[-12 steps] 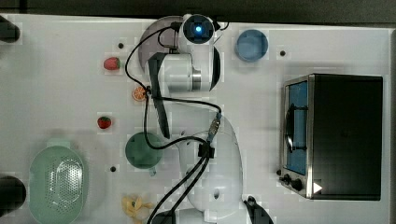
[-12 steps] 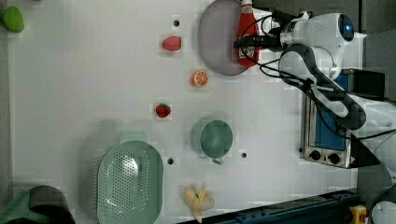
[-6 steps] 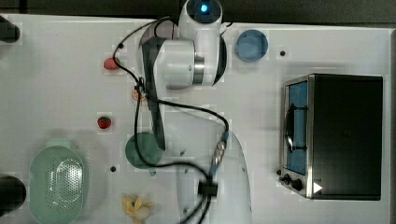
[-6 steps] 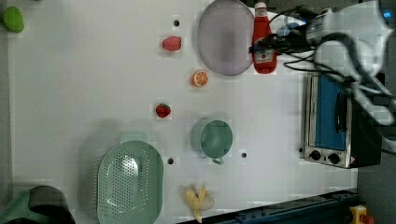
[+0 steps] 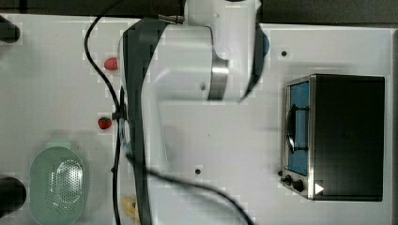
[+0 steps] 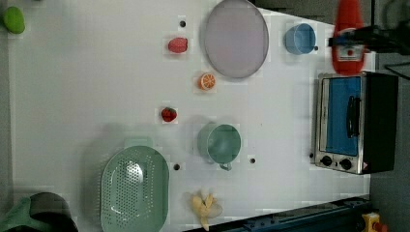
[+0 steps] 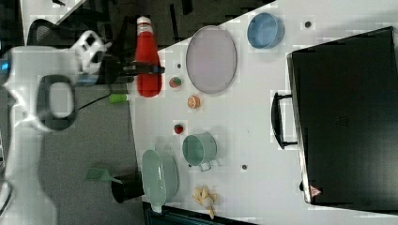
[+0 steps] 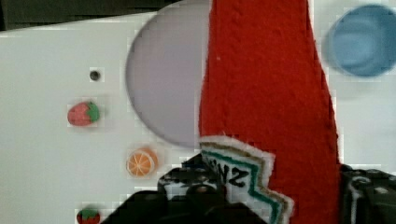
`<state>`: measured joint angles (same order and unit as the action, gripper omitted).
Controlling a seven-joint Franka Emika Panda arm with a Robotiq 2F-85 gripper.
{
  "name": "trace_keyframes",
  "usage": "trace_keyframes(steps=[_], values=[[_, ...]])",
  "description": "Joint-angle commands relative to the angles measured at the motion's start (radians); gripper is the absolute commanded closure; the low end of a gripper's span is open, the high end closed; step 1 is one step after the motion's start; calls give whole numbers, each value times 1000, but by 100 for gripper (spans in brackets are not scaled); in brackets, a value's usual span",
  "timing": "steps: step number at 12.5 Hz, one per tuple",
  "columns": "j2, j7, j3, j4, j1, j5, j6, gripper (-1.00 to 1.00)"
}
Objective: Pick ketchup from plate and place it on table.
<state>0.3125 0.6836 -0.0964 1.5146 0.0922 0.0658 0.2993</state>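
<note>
Ketchup [image 6: 347, 41], a red soft-looking bottle with a white-edged label and a narrowing neck, hangs clamped in the tool [image 6: 355, 39] above the top edge of the toaster oven [image 6: 355, 123] in the left view, off the plate [image 6: 236, 38] and clear of the bench [image 6: 96, 77]. In the right view the bottle [image 7: 148, 58] sits at the bench's left edge, the dark tool [image 7: 141, 69] gripping it across the middle. In the wrist view the stitched red body [image 8: 271, 102] overlaps the bare grey-mauve plate [image 8: 163, 93].

Open white bench lies wide at the left view's left, broken by a green fruit at the top and the colander lower down. Near the plate in the left view sit a blue bowl [image 6: 299, 38] to its right, a strawberry [image 6: 177, 45] to its left and an orange slice [image 6: 207, 81] just below. Farther down stand a second strawberry [image 6: 168, 114], a green cup [image 6: 220, 143], a pale green colander [image 6: 135, 188] and a peeled banana [image 6: 205, 207]. In the top view the white arm [image 5: 187, 70] and its black cable [image 5: 117, 131] cross the bench.
</note>
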Motion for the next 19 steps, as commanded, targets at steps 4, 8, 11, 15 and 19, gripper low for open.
trace_keyframes(steps=[4,8,11,15,19], values=[[-146,-65,70,248,37,3,-62,-19],[-221,-66,94,441,37,3,2,-19],[-218,-66,92,572,37,4,152,-19],[-153,-66,92,694,37,5,339,-19],[-58,-66,90,720,36,5,421,-19]])
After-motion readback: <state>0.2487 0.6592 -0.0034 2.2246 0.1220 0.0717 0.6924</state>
